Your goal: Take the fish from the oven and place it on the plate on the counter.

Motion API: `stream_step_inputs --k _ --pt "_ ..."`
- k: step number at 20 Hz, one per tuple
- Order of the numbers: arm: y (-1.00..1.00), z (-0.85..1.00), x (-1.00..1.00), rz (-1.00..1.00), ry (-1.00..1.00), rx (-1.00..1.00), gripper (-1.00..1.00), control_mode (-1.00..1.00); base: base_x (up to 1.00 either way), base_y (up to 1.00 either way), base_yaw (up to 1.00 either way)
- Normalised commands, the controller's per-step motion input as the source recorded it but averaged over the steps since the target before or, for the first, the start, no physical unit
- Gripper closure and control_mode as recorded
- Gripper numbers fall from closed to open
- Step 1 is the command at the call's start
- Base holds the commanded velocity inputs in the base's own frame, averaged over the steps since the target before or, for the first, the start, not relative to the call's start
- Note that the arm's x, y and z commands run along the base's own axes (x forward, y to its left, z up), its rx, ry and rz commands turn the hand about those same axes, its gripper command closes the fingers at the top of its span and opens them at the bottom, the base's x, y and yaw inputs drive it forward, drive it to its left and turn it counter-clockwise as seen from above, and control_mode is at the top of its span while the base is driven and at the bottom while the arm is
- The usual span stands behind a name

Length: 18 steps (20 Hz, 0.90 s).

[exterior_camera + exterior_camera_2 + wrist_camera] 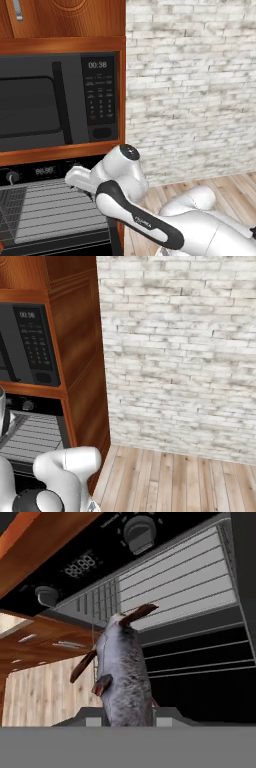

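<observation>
claw (127,714): pinching the fish | fish (124,672): grey, brown fins, held upright just in front of the open oven (190,657) | oven racks: behind the fish

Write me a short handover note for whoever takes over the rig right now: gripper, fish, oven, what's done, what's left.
Gripper: shut on the fish, grey body with brown fins, sticking up from between the fingertips.
Oven: door open, wire racks exposed; the microwave sits above it.
Done: fish grasped and held in front of the open oven.
Left: carry the fish to the plate on the counter, set it down, release.
</observation>
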Motion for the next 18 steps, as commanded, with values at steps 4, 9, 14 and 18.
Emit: stream_step_inputs --k 4,9,14,18 --pt "-0.49 1.00 -0.06 0.08 0.01 0.00 1.00 -1.00 0.00 0.00 0.00" --pt "-0.62 0.90 0.09 0.04 0.00 0.00 1.00 -1.00 0.00 0.00 0.00" --pt "-0.80 0.49 0.28 0.01 -0.04 0.00 1.00 -1.00 0.00 0.00 0.00" --pt "-0.96 0.14 0.07 0.01 -0.13 -0.01 1.00 -1.00 0.00 0.00 0.00"
